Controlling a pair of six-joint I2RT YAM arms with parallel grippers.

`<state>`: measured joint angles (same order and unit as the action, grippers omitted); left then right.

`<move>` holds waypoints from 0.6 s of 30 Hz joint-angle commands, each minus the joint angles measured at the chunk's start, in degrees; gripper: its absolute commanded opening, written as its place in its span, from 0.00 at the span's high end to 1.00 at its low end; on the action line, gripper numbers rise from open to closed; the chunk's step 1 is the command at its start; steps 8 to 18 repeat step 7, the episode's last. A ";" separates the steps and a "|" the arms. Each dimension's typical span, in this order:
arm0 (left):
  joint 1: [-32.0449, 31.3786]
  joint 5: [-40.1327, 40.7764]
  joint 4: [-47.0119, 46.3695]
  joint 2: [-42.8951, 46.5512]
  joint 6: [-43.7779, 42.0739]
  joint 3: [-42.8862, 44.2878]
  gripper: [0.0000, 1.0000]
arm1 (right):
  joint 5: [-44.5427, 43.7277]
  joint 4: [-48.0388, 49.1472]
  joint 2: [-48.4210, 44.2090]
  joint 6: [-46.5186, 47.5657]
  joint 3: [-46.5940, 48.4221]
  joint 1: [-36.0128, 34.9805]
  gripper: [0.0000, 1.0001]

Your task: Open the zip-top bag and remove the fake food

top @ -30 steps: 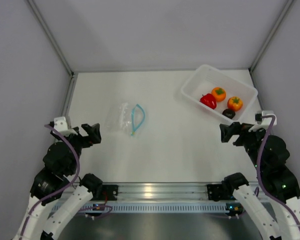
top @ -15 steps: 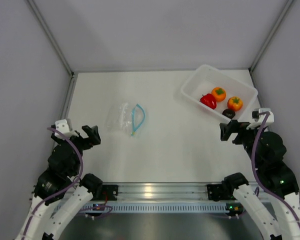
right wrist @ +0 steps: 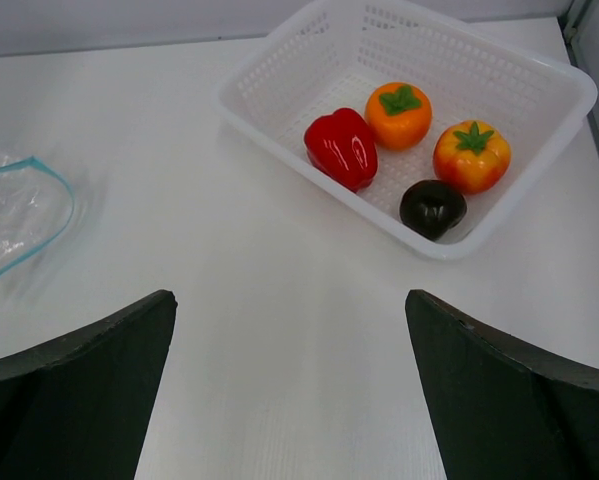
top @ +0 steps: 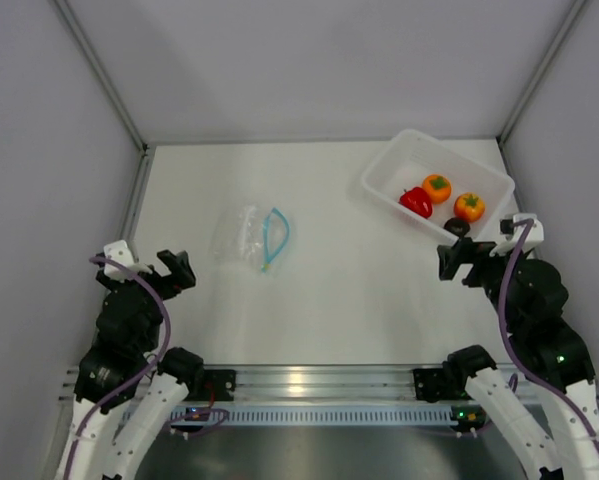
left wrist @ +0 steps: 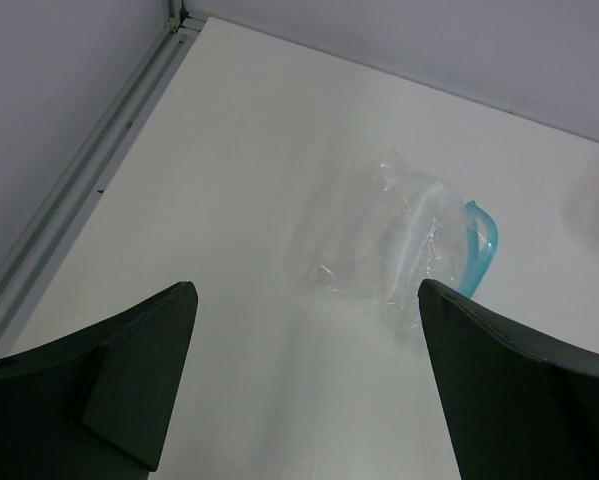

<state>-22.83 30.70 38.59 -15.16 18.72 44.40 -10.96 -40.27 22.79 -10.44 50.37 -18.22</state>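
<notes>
The left arm is drawing back toward its base, its left gripper [top: 178,270] now sitting nearer the front edge than a second ago; the right gripper [top: 451,262] is barely shifting. Both are gaping wide, gripping nothing. The zip-top bag [top: 247,234] is lying flat at mid-left, its blue zip strip [top: 275,238] looping apart. The fake food [top: 415,202] is resting in the white basket [top: 389,165] at far right, well apart from the bag
</notes>
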 commanded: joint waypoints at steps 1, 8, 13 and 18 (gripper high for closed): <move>3.05 -4.67 -3.87 -0.75 -1.41 -0.46 0.02 | -0.11 1.16 1.03 0.94 0.78 -0.24 0.01; 4.37 -5.47 -4.05 -0.93 -1.49 -0.63 0.02 | -0.55 1.16 0.94 1.21 0.61 -0.15 0.00; 4.37 -5.47 -4.05 -0.93 -1.49 -0.63 0.02 | -0.55 1.16 0.94 1.21 0.61 -0.15 0.00; 4.37 -5.47 -4.05 -0.93 -1.49 -0.63 0.02 | -0.55 1.16 0.94 1.21 0.61 -0.15 0.00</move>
